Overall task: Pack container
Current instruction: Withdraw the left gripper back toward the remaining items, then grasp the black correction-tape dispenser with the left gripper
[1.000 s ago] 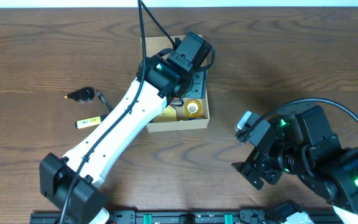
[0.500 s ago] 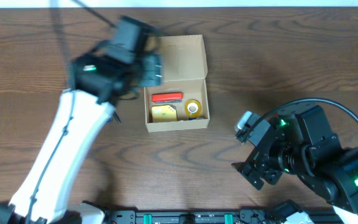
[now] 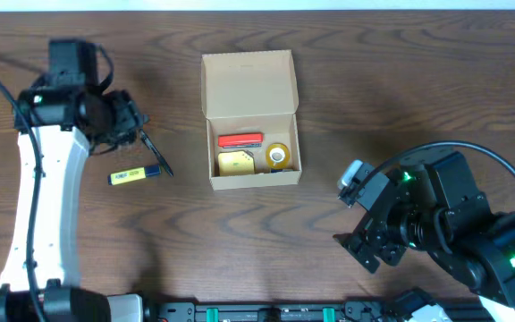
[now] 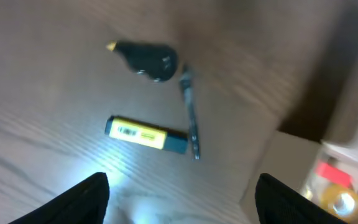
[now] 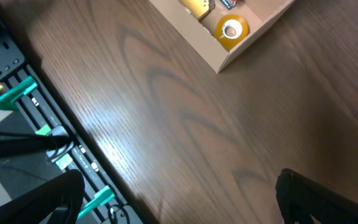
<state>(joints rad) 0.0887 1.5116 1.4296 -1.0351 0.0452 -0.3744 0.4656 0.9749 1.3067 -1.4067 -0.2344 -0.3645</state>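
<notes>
The container [image 3: 293,116] is a brown cardboard box with its flap lid open toward the far side. It holds a red item [image 3: 240,139], a yellow item [image 3: 232,163] and a roll of tape [image 3: 278,156]. My left gripper [image 3: 125,121] is open and empty, left of the box above loose items. In the left wrist view [image 4: 182,208] I see a black piece with a yellow tip [image 4: 148,57], a thin dark tool [image 4: 190,115] and a yellow marker [image 4: 143,134]. My right gripper [image 3: 358,219] is open and empty at the front right. The right wrist view shows the box corner [image 5: 229,57].
The yellow marker [image 3: 134,175] and the thin dark tool [image 3: 155,154] lie on the wooden table left of the box. The box edge [image 4: 297,158] shows at the right of the left wrist view. A rail with green clamps [image 5: 42,130] runs along the table's front edge.
My left arm has swung from over the box to the left, above the loose items. The box's inside is uncovered. The right arm has not moved.
</notes>
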